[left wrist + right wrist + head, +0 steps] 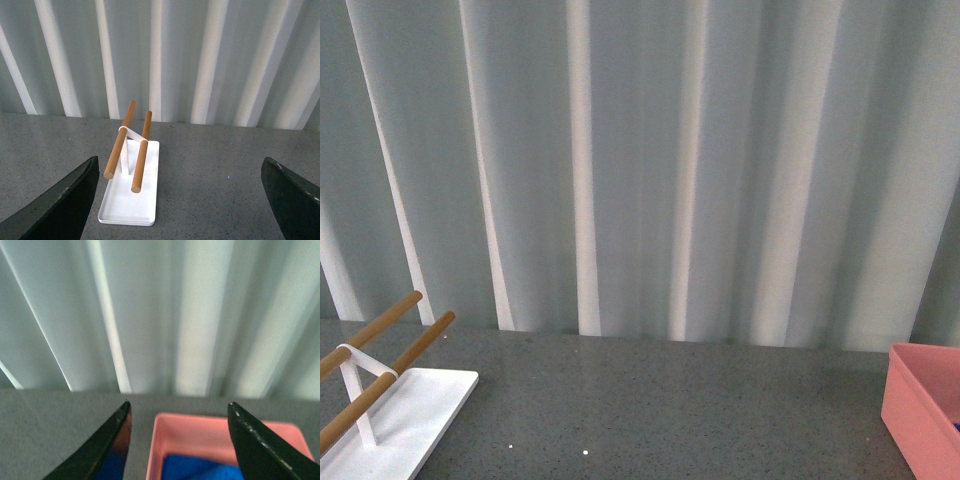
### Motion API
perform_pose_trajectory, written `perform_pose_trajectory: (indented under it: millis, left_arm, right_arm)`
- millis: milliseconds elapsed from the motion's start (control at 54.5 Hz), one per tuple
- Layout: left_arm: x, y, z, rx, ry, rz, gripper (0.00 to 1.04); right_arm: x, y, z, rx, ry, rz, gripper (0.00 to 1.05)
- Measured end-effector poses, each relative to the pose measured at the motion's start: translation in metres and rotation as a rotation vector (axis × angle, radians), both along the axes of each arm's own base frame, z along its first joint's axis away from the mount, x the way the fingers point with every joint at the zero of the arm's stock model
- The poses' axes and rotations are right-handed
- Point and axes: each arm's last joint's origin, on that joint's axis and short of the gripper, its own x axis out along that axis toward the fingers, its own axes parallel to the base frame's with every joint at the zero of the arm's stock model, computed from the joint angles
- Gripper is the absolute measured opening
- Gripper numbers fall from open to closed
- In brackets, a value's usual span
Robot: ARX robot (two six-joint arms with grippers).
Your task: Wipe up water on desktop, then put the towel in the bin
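Left jaws spread wide and released, grasping nothing, dark wedge-shaped fingertips at either edge of the left wrist view, held low over the dark grey speckled surface. Straight ahead of those jaws and between their two tips, a white rack: flat oblong tray base with rounded corners, a thin white upright, two smooth round wooden rods lying side by side and slanting away. Nothing between jaws and rack. Right jaws likewise parted and empty, black tapered fingertips angled outward, poised above the near part of the bin. Seen just beyond and beneath those jaws, salmon-pink smooth plastic walls, straight and rectangular, with the towel lying inside: bright royal blue, soft and fluffy, bunched against the bottom; a blue tint also showed on the inner face of one fingertip. Could not tell whether any fingertip touched the bin's rim. Neither arm visible in the front view; only the rack at one side, a corner of the bin at the other, well apart, and bare speckled stone-like surface between them, with a few tiny light specks. Behind everything, pale grey-white curtain hanging in long vertical folds down to the surface's far edge.
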Motion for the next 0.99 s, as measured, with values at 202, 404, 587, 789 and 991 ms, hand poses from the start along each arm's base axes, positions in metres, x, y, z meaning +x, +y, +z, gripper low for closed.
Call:
perform_pose_trajectory:
  millis: [202, 404, 587, 789, 991]
  left_arm:
    - [0.0, 0.0, 0.0, 0.0, 0.0, 0.001, 0.98]
    - [0.0, 0.0, 0.0, 0.0, 0.0, 0.0, 0.98]
    - [0.0, 0.0, 0.0, 0.0, 0.0, 0.0, 0.98]
    - [0.0, 0.0, 0.0, 0.0, 0.0, 0.0, 0.98]
    - [0.0, 0.0, 0.0, 0.0, 0.0, 0.0, 0.98]
  right_arm:
    - [-0.039, 0.02, -0.012, -0.027, -0.131, 0.008, 0.23]
    - [-0.073, 0.034, -0.038, -0.021, -0.107, 0.0, 0.03]
    - [-0.093, 0.041, -0.048, -0.021, -0.112, 0.005, 0.03]
    - [-0.111, 0.054, -0.056, -0.021, -0.109, 0.01, 0.03]
    - [-0.125, 0.054, -0.061, -0.021, -0.111, 0.007, 0.03]
